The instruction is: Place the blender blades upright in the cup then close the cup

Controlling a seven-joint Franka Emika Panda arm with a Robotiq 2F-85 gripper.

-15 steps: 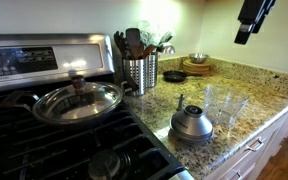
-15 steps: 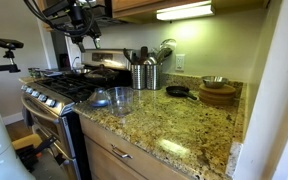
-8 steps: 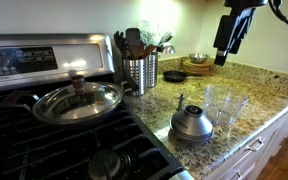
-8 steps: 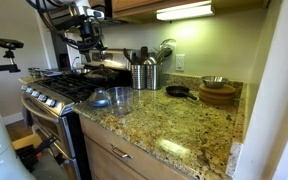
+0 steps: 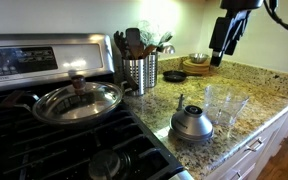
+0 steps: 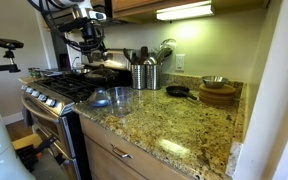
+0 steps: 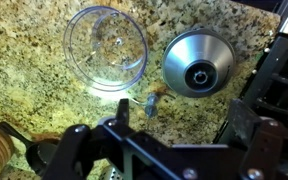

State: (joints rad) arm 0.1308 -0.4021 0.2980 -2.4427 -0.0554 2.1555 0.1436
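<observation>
The gripper [image 5: 217, 58] hangs high above the tabletop [image 5: 162, 100], its jaws wide apart and holding nothing. The cup [image 7: 106, 47] stands upright and empty on the tabletop, just beside the dome lid [image 7: 197, 63].

We find the fingers [image 5: 217, 54] lower and further into the frame than a second ago. Then they hung at the upper edge of an exterior view, partly cut off. Now they show whole, above the back of the tabletop [image 5: 256, 84]. Most of that travel came in the first half second, and since then we note only a slight further shift the same way. The cup [image 5: 224, 102] and the dome lid [image 5: 192, 124], below the fingers and nearer the camera, now stand less far from them.
</observation>
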